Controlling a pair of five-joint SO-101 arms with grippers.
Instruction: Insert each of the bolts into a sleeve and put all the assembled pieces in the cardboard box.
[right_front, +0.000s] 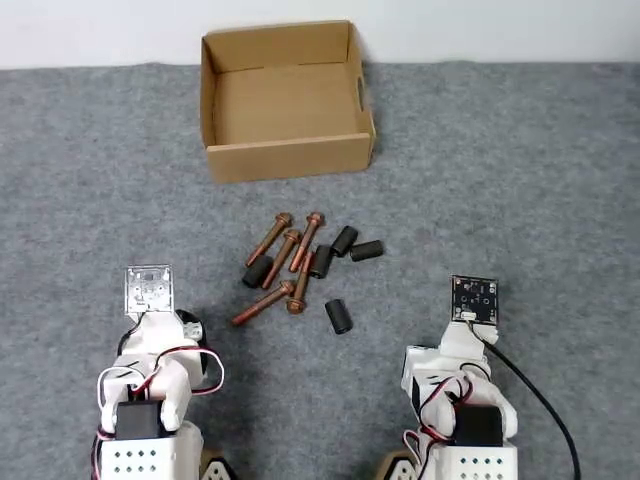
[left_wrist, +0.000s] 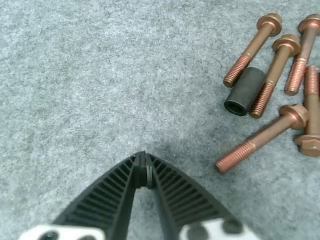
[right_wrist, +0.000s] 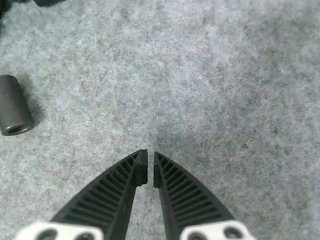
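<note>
Bolts (right_front: 281, 260) and black sleeves (right_front: 344, 240) lie loose on the grey mat (right_front: 500, 180), ahead of and between both grippers. Left gripper (left_wrist: 145, 170): fingers pressed together, empty. Right gripper (right_wrist: 150, 167): fingers nearly touching, empty, with a lone sleeve (right_wrist: 15, 112) near it on the side toward the other arm. Cardboard box (right_front: 290, 158) stands beyond the pile.

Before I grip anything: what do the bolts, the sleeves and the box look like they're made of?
Bolts: probably steel with a copper-coloured coating; they show a soft metallic sheen, cut threads and flanged heads.
Sleeves: dark, matte tubes; blackened metal or hard plastic, the look leaves it open.
Cardboard box: plain brown board, matte, with folded walls.
</note>
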